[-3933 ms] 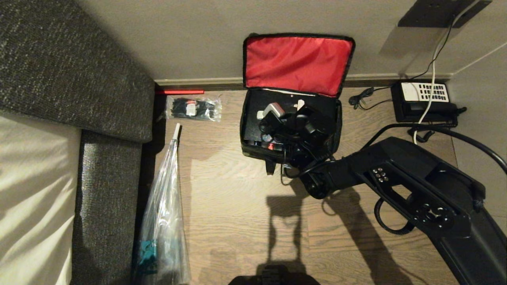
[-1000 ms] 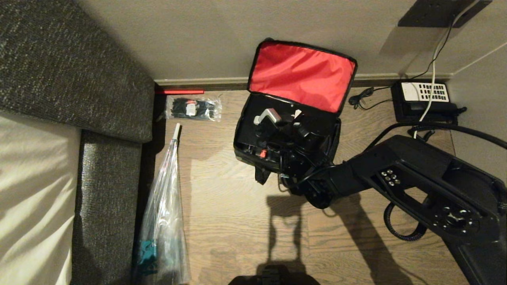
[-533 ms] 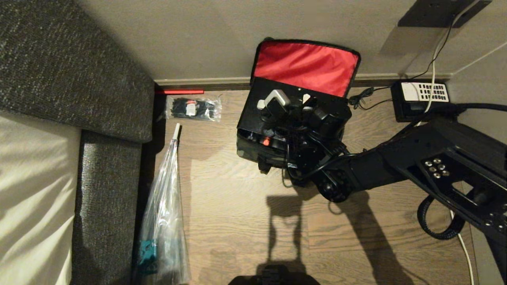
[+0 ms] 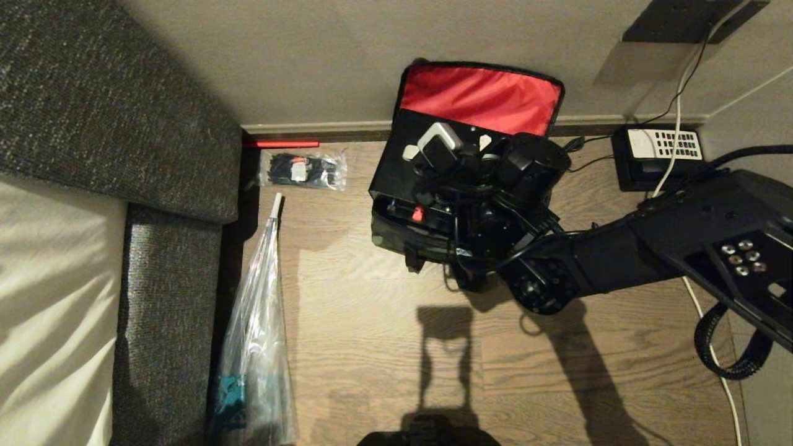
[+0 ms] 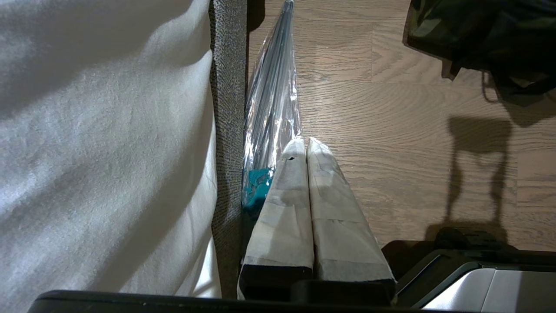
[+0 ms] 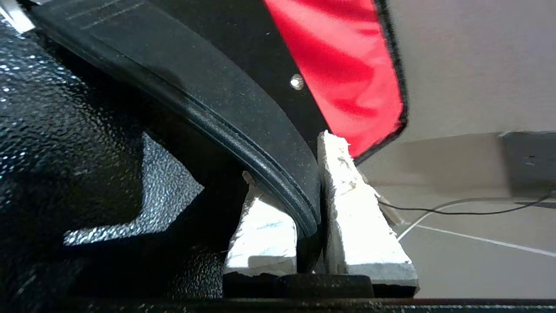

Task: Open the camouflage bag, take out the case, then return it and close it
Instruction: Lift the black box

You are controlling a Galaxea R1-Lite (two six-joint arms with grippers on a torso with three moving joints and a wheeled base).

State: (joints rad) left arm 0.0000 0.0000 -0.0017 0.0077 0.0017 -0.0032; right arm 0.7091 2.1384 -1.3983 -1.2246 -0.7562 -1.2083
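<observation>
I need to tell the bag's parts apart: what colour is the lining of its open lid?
Red. The camouflage bag lid lining shows best in the head view.

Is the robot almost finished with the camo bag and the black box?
Not yet. The camouflage bag is already open, red lid up. Now the right gripper is shut on the handle of the case, which is tilted up, partly out of the bag. Left: finish taking it out, return it, close the bag. The left gripper rests shut by the sofa.
</observation>
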